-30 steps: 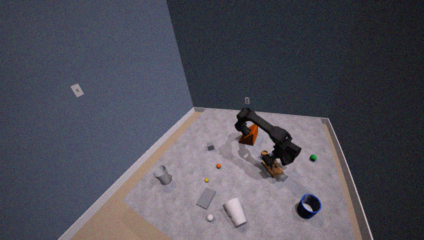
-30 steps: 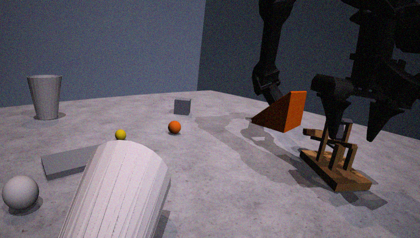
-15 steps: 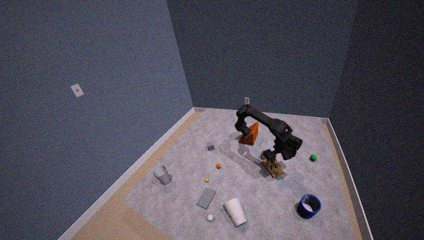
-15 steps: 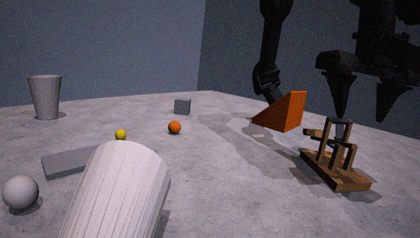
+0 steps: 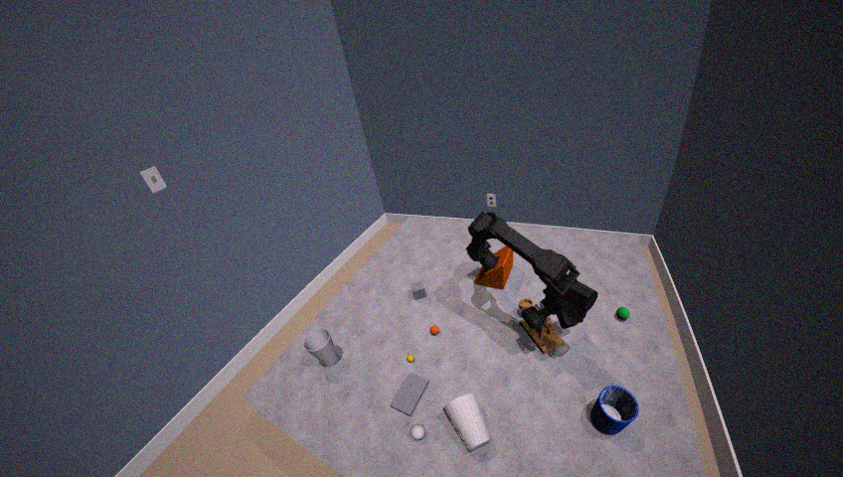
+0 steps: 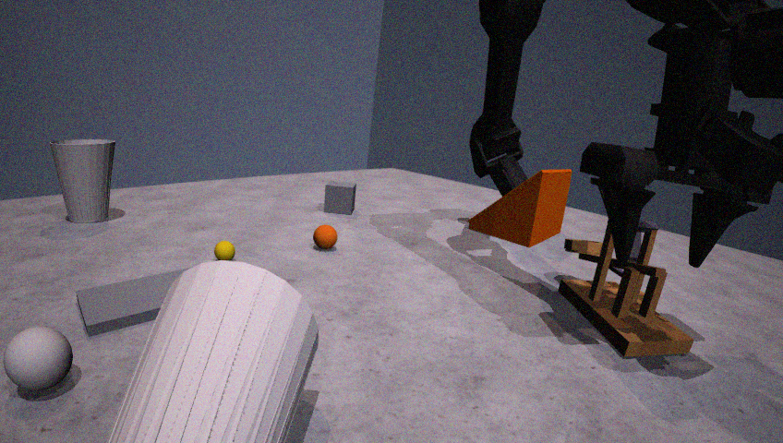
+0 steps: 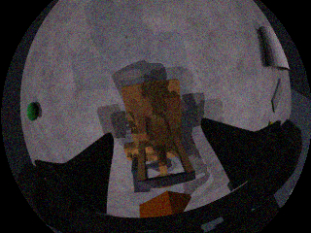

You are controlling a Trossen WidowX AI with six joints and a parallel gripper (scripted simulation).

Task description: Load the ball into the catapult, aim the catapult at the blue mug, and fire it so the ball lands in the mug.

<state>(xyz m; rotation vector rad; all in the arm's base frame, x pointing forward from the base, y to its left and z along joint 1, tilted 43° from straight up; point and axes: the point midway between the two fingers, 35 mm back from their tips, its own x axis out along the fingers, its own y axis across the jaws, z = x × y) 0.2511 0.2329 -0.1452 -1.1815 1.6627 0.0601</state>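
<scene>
The wooden catapult (image 5: 550,342) (image 6: 659,339) (image 7: 131,99) stands on the floor, its posts and dark crossbar upright. Its small tan cup (image 5: 525,303) shows on the side toward the orange wedge; I cannot tell if a ball is in it. My gripper (image 6: 659,266) (image 7: 157,130) is open and empty, pointing down over the catapult, with the fingers spread on either side of its frame. The blue mug (image 5: 605,420) stands upright at the lower right. Several balls lie on the floor: orange (image 5: 434,329) (image 6: 325,236), yellow (image 5: 410,358) (image 6: 223,250), green (image 5: 622,313) (image 7: 33,111) and white (image 5: 418,431) (image 6: 38,357).
An orange wedge (image 5: 496,274) (image 6: 548,210) (image 7: 162,204) is beside the arm's base side. A white cup (image 5: 467,420) (image 6: 220,356) lies on its side. A grey cup (image 5: 323,348) (image 6: 85,181) stands at left. A grey slab (image 5: 410,394) (image 6: 120,302) and a grey cube (image 5: 419,293) (image 6: 340,198) lie nearby.
</scene>
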